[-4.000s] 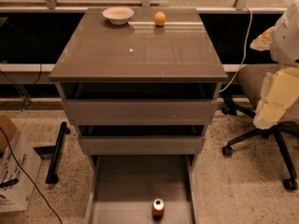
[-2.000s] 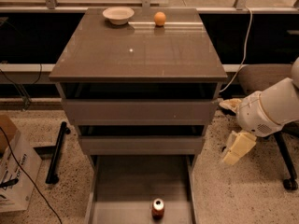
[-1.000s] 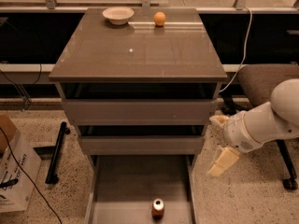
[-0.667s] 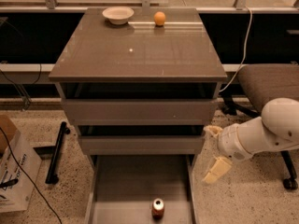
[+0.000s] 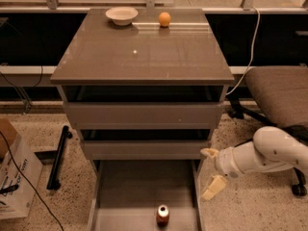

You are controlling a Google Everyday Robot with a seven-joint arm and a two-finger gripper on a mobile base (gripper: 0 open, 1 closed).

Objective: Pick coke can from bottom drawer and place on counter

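Between the fingers: a wide gap with nothing in it; the jaws stand far apart, one cream finger above the other.
Gripper: low beside the cabinet, just outside the right rail of the bottom drawer, its tips pointing to 9 o'clock.
Arm: white and rounded, it comes in from 3 o'clock, in front of the chair.
Coke can: upright on the drawer floor, near the front edge, at 7 o'clock from the gripper; near it but apart from it.
Bottom drawer: pulled out toward 6 o'clock, with a flat grey floor and only the can inside.
Upper drawers: two grey fronts above it, each with a dark gap over it.
Counter: glossy grey-brown top of the cabinet.
Bowl: white, on the counter at 11 o'clock.
Orange ball: on the counter at 12 o'clock, just right of the bowl.
Chair: brown seat at 3 o'clock of the cabinet.
Cardboard box: on the speckled floor at 8 o'clock.
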